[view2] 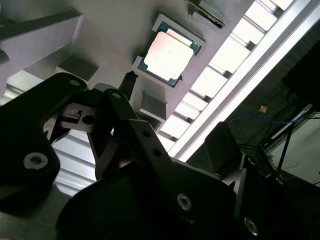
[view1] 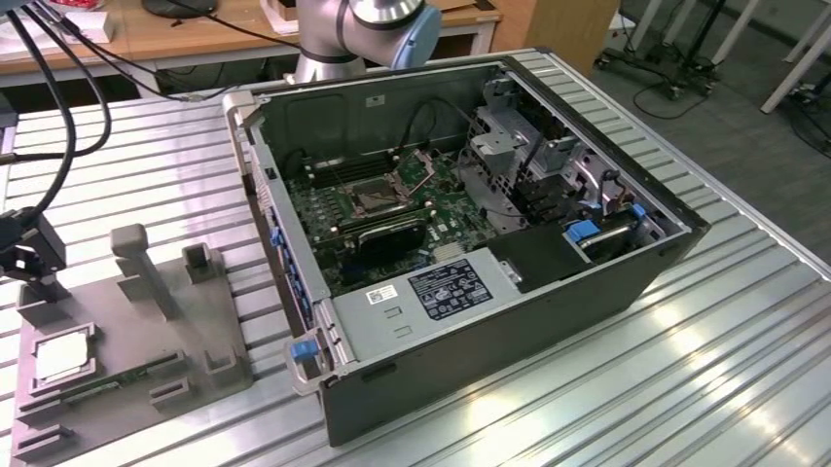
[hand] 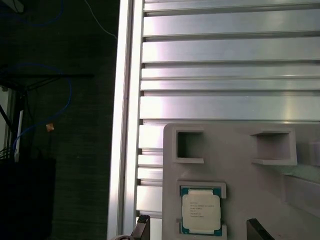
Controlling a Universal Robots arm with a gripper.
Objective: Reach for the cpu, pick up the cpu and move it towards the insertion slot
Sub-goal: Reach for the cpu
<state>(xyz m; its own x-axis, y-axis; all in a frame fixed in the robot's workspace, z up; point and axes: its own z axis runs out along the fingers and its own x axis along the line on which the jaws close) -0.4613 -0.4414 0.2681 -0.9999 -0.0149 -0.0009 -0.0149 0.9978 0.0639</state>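
Observation:
The cpu (view1: 61,358) is a small pale square chip lying flat in a recess of the grey fixture (view1: 156,341), at the exterior view's left. My gripper (view1: 37,277) hangs over the fixture's far left corner, above the cpu and apart from it. In the first wrist view, two dark fingertips (hand: 141,226) stand wide apart on either side of the cpu (hand: 200,211), so the gripper (hand: 199,232) is open and holds nothing. The second wrist view looks past the gripper's black body to the cpu (view2: 167,55). The insertion slot (view1: 368,197) is a metal-framed socket on the green board inside the case.
The open black computer case (view1: 520,321) fills the middle of the ribbed aluminium table (view1: 727,370). The fixture carries upright grey posts (view1: 136,258), several rectangular recesses (hand: 189,146) and a green circuit strip (view1: 115,379). The table's edge (hand: 125,120) runs close beside the fixture.

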